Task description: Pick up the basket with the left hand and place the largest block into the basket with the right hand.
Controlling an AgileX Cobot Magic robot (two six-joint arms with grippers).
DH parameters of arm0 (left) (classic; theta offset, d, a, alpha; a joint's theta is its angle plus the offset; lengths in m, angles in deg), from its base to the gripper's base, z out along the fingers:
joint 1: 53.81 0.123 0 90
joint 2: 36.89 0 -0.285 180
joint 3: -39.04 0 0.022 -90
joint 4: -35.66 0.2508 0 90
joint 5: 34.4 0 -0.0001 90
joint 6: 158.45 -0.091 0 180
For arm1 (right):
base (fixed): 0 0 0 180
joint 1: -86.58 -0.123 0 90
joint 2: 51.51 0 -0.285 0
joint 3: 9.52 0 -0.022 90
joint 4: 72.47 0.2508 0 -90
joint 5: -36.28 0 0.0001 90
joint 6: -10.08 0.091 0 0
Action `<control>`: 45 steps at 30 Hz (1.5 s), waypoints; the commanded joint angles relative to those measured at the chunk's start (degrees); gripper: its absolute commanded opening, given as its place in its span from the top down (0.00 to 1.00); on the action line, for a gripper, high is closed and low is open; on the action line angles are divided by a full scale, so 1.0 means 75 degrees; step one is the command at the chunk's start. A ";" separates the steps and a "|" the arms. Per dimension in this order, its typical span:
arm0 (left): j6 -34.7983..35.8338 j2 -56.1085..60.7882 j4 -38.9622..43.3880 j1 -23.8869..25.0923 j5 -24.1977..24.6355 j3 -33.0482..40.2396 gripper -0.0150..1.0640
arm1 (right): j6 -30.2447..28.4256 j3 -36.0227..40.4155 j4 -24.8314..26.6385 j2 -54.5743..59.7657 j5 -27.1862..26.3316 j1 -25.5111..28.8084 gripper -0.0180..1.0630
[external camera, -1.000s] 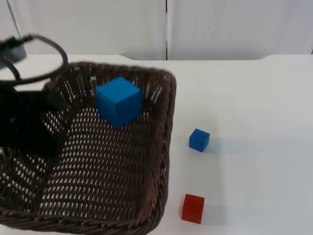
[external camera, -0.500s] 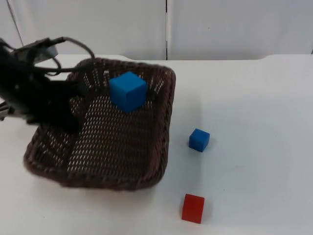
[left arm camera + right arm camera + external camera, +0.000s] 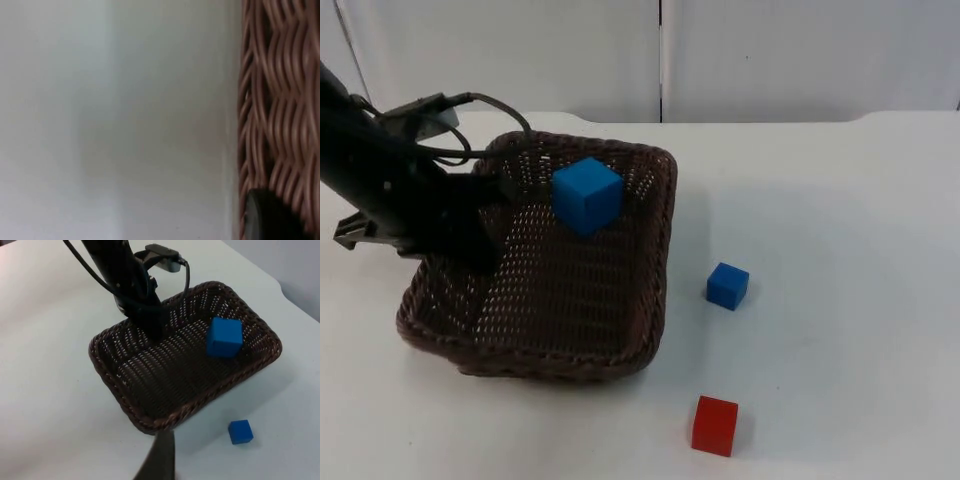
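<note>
A dark brown wicker basket (image 3: 663, 250) rests on the white table left of centre. The large blue block (image 3: 587, 195) lies inside it against the far wall, also seen as the large blue block (image 3: 224, 336). My left gripper (image 3: 478, 243) reaches in from the left and is shut on the basket's left wall; the woven basket wall (image 3: 280, 100) runs close beside its black fingertip (image 3: 270, 215). My right gripper (image 3: 157, 460) hangs high above the table on the near side of the basket (image 3: 150, 424), apart from it.
A small blue block (image 3: 727, 285) lies on the table right of the basket, with a red block (image 3: 715, 425) nearer the front edge. The small blue block (image 3: 240, 431) sits just outside the basket's rim. The grey partition wall closes the far side.
The basket has sunk away from the camera and towards the table with the left arm. The large blue block stayed in its far corner. The loose small blocks have not moved.
</note>
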 commanded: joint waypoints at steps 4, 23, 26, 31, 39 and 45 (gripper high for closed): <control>-0.0011 0.0072 -0.0226 0.0007 -0.0043 -0.0063 0.50 | -0.0046 0.0018 -0.0056 -0.0048 0.0016 -0.0042 0.27; -0.0099 0.2001 0.0680 0.0007 0.0195 -0.0049 0.01 | -0.0014 0.0018 -0.0165 -0.0048 0.0002 -0.0042 0.27; -0.0099 0.2088 0.0695 0.0007 0.0368 -0.0049 0.01 | -0.0014 0.0018 -0.0165 -0.0048 0.0002 -0.0042 0.27; -0.0099 0.2254 0.0695 0.0007 0.0855 -0.0049 0.01 | -0.0014 0.0018 -0.0179 -0.0048 -0.0012 -0.0042 0.27; -0.0099 0.2884 0.0749 0.0007 0.1490 -0.0049 0.01 | -0.0014 0.0018 -0.0229 -0.0048 -0.0203 -0.0042 0.27; -0.0099 0.3536 0.0818 0.0007 0.1683 0.0182 0.01 | 0.0025 0.0018 -0.0214 -0.0048 -0.0236 -0.0042 0.27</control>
